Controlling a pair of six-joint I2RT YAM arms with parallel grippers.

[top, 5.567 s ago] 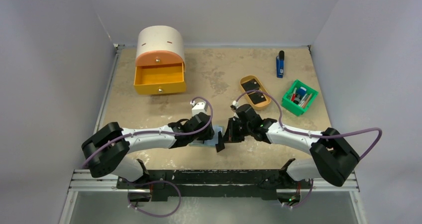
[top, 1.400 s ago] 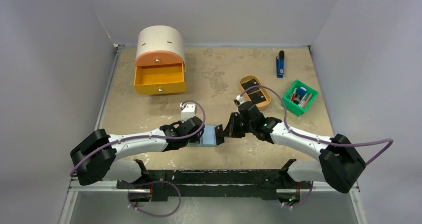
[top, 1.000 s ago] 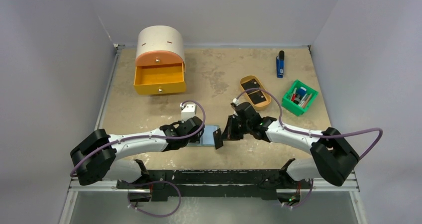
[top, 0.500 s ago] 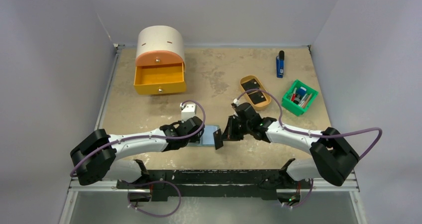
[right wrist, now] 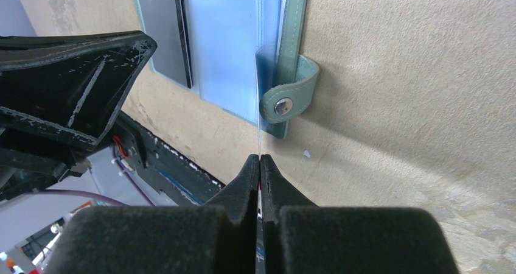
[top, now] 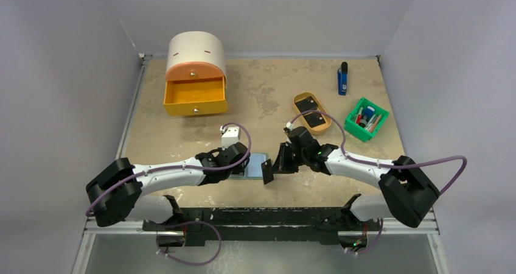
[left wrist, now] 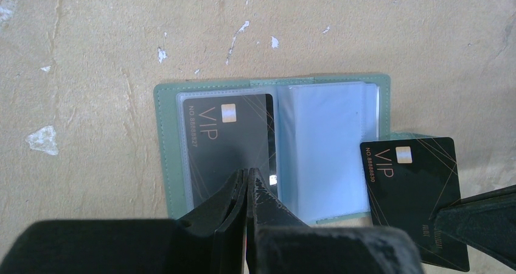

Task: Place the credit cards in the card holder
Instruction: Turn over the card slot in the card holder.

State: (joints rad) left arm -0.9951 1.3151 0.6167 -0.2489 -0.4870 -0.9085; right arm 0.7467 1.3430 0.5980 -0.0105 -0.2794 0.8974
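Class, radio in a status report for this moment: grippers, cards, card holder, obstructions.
Left gripper shut, pinning open card holder. Right gripper shut on credit card, at holder's right edge. One card already sleeved. Nothing blocking the empty sleeve.

A robotics lab. Plain grey walls (top: 67, 85) box in a scuffed tabletop (top: 261, 91) with two bolted-down robot arms (top: 173, 170).

An open drawer box (top: 195, 97) is seen upper left; a blue stick (top: 343, 79), tray (top: 301, 94) and green bin (top: 354, 129) are set upper right.
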